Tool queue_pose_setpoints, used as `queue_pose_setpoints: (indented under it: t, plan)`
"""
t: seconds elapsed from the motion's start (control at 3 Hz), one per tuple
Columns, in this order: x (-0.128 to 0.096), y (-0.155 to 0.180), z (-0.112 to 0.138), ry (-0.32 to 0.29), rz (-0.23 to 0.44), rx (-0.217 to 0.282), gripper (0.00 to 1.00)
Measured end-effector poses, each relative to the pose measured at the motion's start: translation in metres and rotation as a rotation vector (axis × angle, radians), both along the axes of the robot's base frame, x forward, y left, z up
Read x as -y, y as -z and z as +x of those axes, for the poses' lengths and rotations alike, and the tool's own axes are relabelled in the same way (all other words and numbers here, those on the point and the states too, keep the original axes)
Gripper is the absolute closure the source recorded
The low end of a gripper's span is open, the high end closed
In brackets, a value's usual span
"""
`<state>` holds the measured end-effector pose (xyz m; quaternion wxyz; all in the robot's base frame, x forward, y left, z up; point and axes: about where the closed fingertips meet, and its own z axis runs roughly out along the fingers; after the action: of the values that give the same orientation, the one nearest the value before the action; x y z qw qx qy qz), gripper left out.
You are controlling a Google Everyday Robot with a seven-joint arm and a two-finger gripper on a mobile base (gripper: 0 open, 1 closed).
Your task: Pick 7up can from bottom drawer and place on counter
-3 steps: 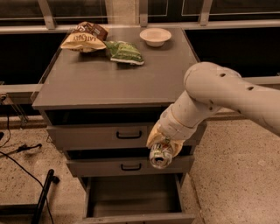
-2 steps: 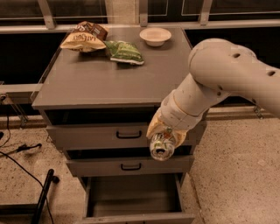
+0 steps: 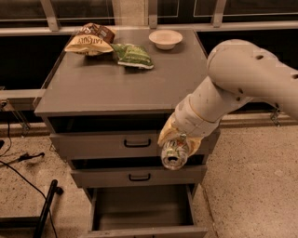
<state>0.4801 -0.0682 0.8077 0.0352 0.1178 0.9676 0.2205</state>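
The gripper (image 3: 179, 141) clasps the can (image 3: 173, 154) before the 2 upper drawers (image 3: 116, 145), right of centre, above the open bottom drawer (image 3: 135, 207).

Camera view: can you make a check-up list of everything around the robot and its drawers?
Surface: grey counter, things sit along its back.
Job's things: 7up can held in the air in front of the upper drawers, below counter level; bottom drawer pulled open, nothing seen inside.
Clutter: brown chip bag, green snack bag, white bowl.
Gripper: gripper shut on the can, at the cabinet's right front.
Cables: black cables on the floor, left.
Surroundings: speckled floor, dark windows behind.
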Motion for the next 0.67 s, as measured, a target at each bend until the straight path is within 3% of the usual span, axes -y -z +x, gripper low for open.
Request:
queue_pose_setpoints:
  t: [0.67]
  plan:
    - [0.007, -0.068, 0.011, 0.014, 0.027, 0.037, 1.0]
